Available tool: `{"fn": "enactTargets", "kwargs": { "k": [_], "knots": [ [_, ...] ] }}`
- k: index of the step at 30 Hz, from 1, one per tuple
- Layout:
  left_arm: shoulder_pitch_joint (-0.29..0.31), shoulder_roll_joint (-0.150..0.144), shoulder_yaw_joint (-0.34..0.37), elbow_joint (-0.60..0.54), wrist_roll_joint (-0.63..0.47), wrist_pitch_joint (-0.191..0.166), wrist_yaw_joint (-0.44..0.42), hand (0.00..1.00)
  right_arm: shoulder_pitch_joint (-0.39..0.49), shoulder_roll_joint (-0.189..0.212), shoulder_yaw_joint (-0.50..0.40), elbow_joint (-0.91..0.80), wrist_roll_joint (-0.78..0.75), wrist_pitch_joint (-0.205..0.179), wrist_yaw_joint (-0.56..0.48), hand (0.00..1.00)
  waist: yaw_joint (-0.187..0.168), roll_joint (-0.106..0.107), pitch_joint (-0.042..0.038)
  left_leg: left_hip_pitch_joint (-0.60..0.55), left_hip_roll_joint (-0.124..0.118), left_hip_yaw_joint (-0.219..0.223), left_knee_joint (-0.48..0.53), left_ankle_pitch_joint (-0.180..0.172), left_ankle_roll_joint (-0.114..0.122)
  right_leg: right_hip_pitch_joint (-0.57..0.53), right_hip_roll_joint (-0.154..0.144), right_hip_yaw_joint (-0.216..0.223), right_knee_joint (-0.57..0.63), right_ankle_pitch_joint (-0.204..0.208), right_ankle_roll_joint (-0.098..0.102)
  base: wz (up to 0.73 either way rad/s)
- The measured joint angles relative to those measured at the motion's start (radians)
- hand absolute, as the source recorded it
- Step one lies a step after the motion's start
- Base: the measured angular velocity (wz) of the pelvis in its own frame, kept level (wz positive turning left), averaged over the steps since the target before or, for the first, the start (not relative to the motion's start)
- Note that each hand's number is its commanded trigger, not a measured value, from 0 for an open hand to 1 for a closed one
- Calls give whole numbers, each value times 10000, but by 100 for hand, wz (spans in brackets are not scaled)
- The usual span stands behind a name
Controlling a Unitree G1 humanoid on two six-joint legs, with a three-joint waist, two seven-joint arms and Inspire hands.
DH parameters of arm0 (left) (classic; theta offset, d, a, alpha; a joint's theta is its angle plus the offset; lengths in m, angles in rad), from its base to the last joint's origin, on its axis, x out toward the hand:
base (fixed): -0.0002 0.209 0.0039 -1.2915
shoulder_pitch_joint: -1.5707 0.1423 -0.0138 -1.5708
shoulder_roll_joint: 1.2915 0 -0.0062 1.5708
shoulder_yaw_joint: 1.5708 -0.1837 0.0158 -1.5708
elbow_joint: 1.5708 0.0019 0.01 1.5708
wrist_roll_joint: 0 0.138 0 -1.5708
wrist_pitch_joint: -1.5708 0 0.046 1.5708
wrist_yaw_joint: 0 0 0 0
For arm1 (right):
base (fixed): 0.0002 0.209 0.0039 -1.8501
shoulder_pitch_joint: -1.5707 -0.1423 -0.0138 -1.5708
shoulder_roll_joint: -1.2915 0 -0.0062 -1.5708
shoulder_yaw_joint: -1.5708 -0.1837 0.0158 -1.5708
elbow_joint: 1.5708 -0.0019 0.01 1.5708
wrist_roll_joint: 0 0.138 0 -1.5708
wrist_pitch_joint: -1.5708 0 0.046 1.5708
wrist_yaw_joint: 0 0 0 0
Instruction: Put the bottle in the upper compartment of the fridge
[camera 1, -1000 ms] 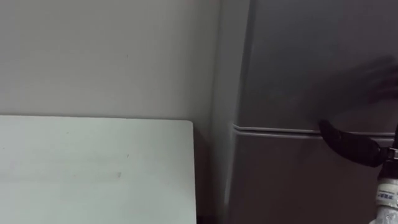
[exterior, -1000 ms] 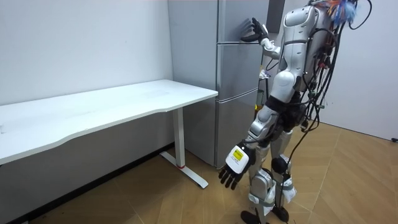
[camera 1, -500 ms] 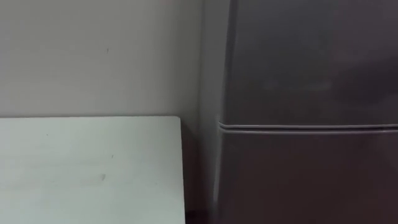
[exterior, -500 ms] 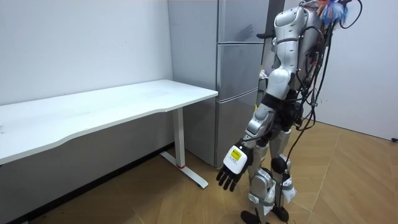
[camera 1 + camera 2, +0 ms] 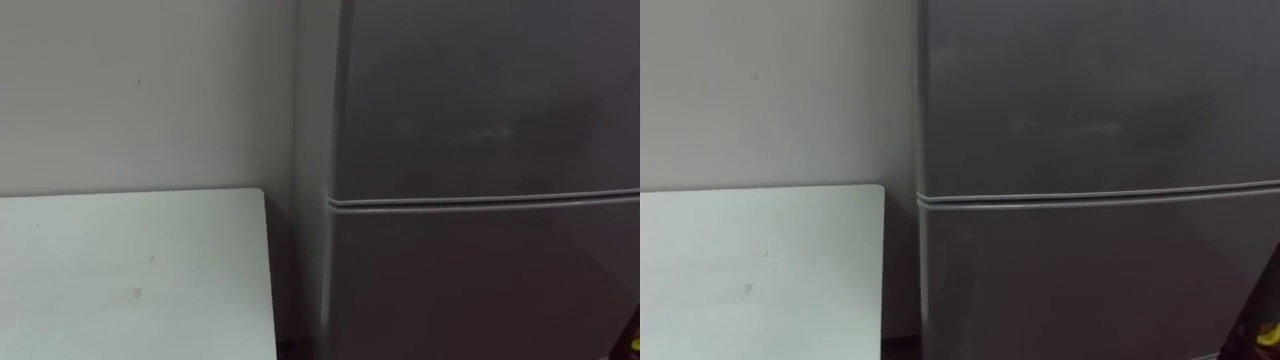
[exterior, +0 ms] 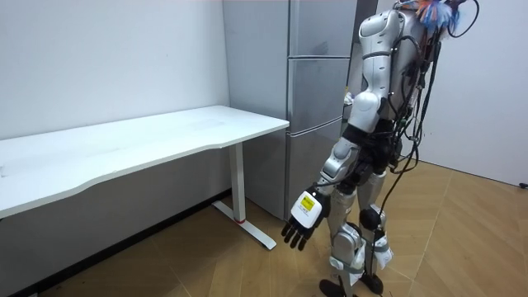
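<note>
**A:** Plain pale wall (image 6: pixel 107 58) across the back, with a long white surface (image 6: pixel 124 144) running along it on a white leg (image 6: pixel 239 186).

**B:** Its near end stops just beside the tall grey fridge (image 6: pixel 318 99), all three doors shut, thin seams between them.

**A:** Underfoot there's a wooden floor (image 6: pixel 462 239) laid in herringbone, evenly lit.

**B:** And a second white wall closes the room view's right.

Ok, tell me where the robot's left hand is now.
In the room view the left hand hangs open beside the robot's legs, before the fridge, just past the table's end.
</note>
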Motion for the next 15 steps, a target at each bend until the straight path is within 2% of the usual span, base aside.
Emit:
{"fn": "enactTargets", "kwargs": {
  "k": [3, 8, 12, 15],
  "knots": [
    [18, 1, 34, -75, 4, 19, -7, 0, 423, 24, -68, 308, 698, 78, -1, 0, -32, 209, 18, -41, 2, 31, -29, 0, 1, -49, 2, 46, 21, 0, 1, -4],
    [36, -11, 74, -405, -7, 20, -4, 0, 1098, 493, -117, 1382, 1413, 170, 182, 0, -16, 283, -18, 7, 1, 22, -42, 3, -4, -20, 11, 34, -30, -6, -5, 0],
    [28, -54, 17, -443, -14, 18, -6, 0, 1783, 1278, 35, 2445, 1419, 249, 531, 0, 47, 351, -36, 13, 0, 119, -55, 1, -3, -25, 3, 61, -43, -10, 1, -2],
    [0, -75, 29, -373, -80, 18, -1, 0, 2123, 1575, 544, 3192, 1373, 421, 834, 0, 49, 466, -20, 41, 9, 210, -85, 0, -1, -28, -4, 82, -13, -11, 3, -4]
  ]
}}
